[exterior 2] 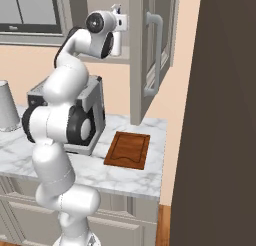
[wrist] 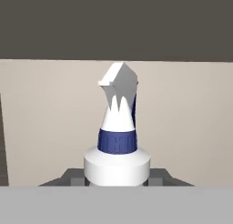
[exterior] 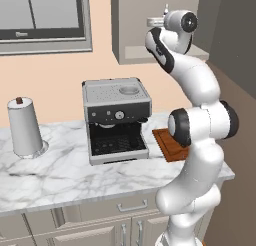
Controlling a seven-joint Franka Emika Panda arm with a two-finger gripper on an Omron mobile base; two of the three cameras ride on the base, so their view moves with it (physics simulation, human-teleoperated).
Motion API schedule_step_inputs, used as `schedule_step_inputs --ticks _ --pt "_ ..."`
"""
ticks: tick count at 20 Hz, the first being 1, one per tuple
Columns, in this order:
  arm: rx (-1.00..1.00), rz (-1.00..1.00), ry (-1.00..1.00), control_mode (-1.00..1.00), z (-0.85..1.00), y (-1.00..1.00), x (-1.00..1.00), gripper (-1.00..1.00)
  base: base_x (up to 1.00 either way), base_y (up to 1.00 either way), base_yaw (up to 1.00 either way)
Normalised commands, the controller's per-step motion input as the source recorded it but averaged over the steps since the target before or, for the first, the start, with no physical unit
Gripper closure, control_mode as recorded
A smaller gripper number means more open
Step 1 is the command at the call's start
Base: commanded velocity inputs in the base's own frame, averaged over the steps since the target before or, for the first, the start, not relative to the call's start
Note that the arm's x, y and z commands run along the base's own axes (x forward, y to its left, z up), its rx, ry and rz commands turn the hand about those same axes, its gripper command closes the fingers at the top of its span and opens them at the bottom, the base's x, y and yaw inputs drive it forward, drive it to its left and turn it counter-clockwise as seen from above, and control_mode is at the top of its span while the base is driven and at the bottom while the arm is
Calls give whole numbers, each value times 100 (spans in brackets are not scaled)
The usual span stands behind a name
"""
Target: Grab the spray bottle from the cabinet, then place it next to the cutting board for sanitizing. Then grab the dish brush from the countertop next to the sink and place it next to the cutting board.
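Two fingers: dark tips of the gripper (wrist: 116,180) flank the upper body of the spray bottle (wrist: 117,141) at 9 and 3 o'clock, closed against its white shoulder as far as can be seen; contact surfaces partly hidden by the bottle body.
Bottle look: white rounded shoulder, dark blue ribbed collar above it, white tapering neck, white angular trigger head pointing toward 10 o'clock; thin blue strip down the neck at 3 o'clock.
Bottle place: upright in the open shelf niche at the bottom of the cabinet (exterior: 131,20), pale back wall behind, dark underside of the shelf overhead at 12 o'clock.
Same spot, right base view: white bottle body below the raised hand, beside the open cabinet door (exterior 2: 150,55).
Arm: raised high, wrist level with the niche.
Cutting board: reddish-brown cutting board (exterior 2: 128,150) flat on the countertop (exterior 2: 140,180), at 3 o'clock of the coffee machine (exterior: 116,120), well below the bottle.
Far left: paper-towel roll (exterior: 24,127) upright at 9 o'clock of the coffee machine.
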Motion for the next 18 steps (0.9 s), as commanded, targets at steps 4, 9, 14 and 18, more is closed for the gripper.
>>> schedule_step_inputs --ticks 4,9,14,18 --pt "8 -8 -19 -100 0 0 -100 100 0 0 0" --pt "8 -11 -10 -100 0 0 -100 100 0 0 0" --pt "4 -10 -1 -100 7 0 -100 100 0 0 0" --pt "1 -9 0 -100 22 0 -100 100 0 0 0"
